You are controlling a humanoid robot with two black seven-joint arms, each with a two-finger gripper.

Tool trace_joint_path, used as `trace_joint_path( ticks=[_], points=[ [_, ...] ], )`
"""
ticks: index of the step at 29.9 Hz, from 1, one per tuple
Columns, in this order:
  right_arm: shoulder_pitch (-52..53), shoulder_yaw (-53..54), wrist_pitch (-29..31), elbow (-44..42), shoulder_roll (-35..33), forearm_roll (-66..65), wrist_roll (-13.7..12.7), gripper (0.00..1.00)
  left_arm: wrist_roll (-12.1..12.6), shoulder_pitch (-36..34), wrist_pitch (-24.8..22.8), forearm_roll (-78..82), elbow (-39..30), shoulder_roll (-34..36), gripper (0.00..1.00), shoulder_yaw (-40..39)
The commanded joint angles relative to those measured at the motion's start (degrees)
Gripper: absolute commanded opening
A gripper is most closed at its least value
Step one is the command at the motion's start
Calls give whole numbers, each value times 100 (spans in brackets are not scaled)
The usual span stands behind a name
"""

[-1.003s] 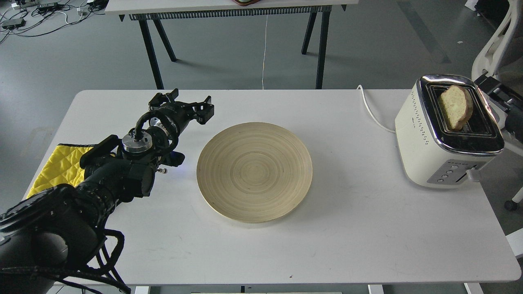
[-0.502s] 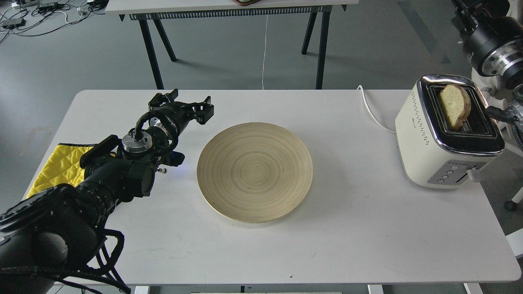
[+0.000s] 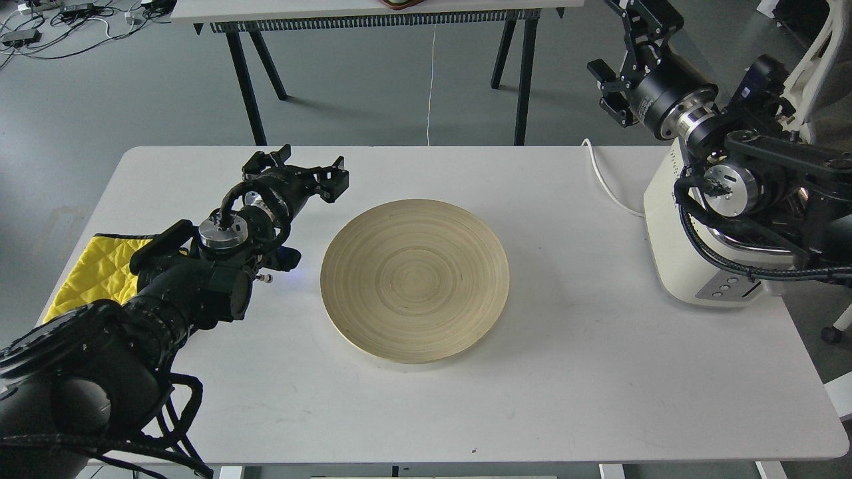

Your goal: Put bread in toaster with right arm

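Note:
The cream-white toaster [image 3: 672, 246] stands at the table's right edge. My right arm [image 3: 745, 179] reaches over it from the right and covers its chrome top and slots. The bread is hidden behind that arm. My right gripper [image 3: 616, 56] is raised above and behind the toaster's far left corner, open and empty. My left gripper [image 3: 299, 171] is open and empty, held low over the table left of the plate.
A round bamboo plate [image 3: 415, 279] lies empty at the table's middle. A yellow cloth [image 3: 93, 269] lies at the left edge under my left arm. The toaster's white cord [image 3: 602, 179] runs back off the table. A second table [image 3: 373, 10] stands behind.
My right arm has swung in from the right edge over the toaster, gripper rising up and to the left. The bread, seen standing in a slot before, is now covered. The left arm has not moved.

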Motion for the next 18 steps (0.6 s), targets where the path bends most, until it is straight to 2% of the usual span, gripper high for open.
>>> trace_joint_path(
  ticks=[1,5,8,18],
  points=[
    [-471,315,972,-487,245,441,18,99,0,0,0,3,0,0,100,0],
    [-902,570,1807,-1032,631,530,18,99,0,0,0,-5,0,0,100,0],
    [-1183,728,2177,-1209,869,530,18,99,0,0,0,3,0,0,100,0],
    [-1667,799,2231,-1253,1142,530,18,99,0,0,0,3,0,0,100,0]
  ],
)
